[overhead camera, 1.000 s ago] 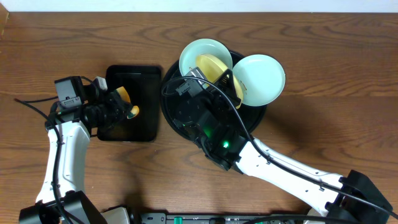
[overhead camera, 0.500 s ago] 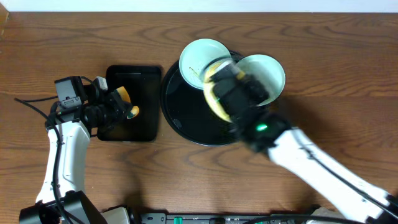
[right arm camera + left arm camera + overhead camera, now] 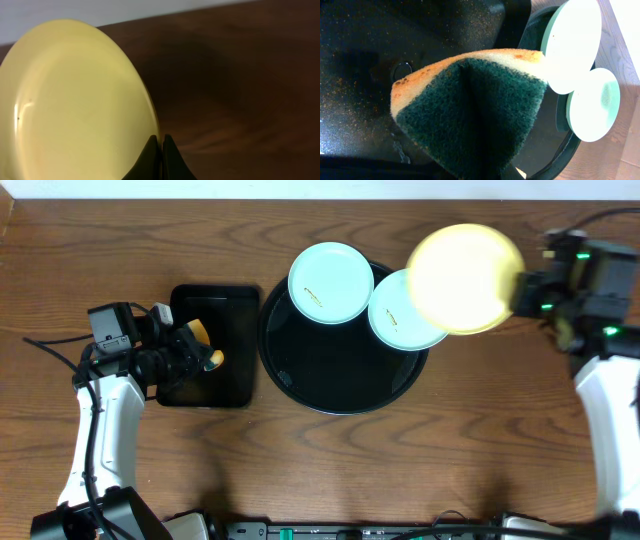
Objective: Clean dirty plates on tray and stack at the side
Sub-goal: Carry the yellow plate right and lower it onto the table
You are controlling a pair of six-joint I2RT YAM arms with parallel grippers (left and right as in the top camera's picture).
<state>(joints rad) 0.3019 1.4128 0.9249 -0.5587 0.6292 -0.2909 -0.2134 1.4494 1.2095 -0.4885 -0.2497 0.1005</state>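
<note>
Right tool (image 3: pixel 161 148) was pinched shut on the rim of the pale yellow round plate (image 3: pixel 465 278), holding it tilted in the air near the right edge of the round tray. Left tool (image 3: pixel 197 348) was closed on a yellow-and-green scouring sponge (image 3: pixel 470 105) above the smaller tray.

The brown wooden worktop (image 3: pixel 500 440) carried no stack at either side, so none of the stacking was done. The large round glossy black tray (image 3: pixel 330 380) was bare across its middle and had the other plates at its far side. The small rectangular black tray (image 3: pixel 225 385) sat just left of it, its surface speckled with brown grit in the left wrist view.

One pale mint-blue round plate (image 3: pixel 330 283) overhung the round tray's far-left rim, and a second mint-blue plate (image 3: pixel 392 318) lay at its far right, partly under the lifted yellow one in the overhead view. Each showed a small brown mark, so I judged both uncleaned.

The yellow plate's face looked glossy, with one tiny dark speck. Whether it had been wiped could not be told, and the sponge was well apart from it. The task looked to be at an early stage: one plate in hand, two waiting.
</note>
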